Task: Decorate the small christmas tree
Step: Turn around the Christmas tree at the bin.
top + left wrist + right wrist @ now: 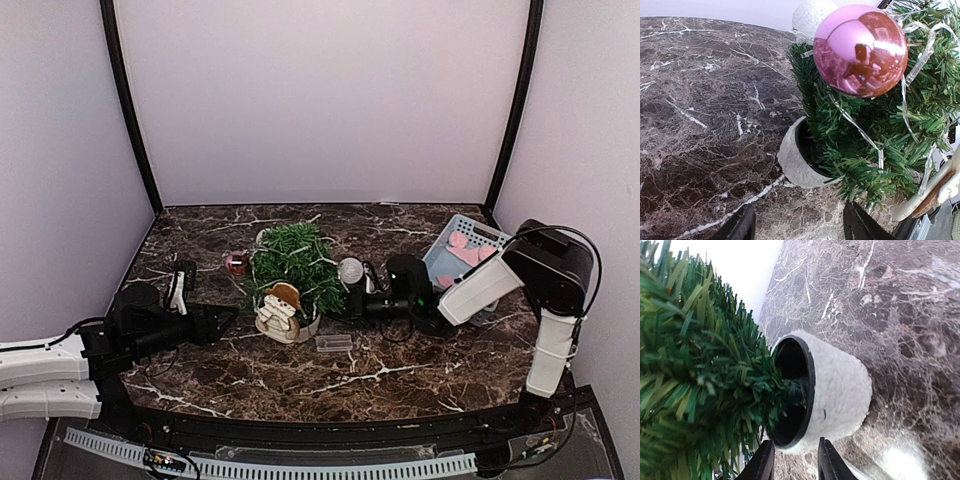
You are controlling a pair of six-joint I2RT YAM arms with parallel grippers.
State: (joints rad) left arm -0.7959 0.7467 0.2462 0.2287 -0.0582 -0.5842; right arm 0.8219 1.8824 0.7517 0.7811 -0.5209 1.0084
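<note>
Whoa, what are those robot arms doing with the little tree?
Two robot arms are decorating the small christmas tree. It carries a pink ball and a white ball, with a snowman at its front. The left gripper hovers open beside it, holding nothing. The right gripper sits at the rim of the pot; whether it grips is unclear.

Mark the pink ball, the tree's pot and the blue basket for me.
pink ball (860, 50), left wrist view, middle of its shiny face.
pot (840, 390), right wrist view, pale outer wall.
blue basket (478, 226), top view, far rim.
</note>
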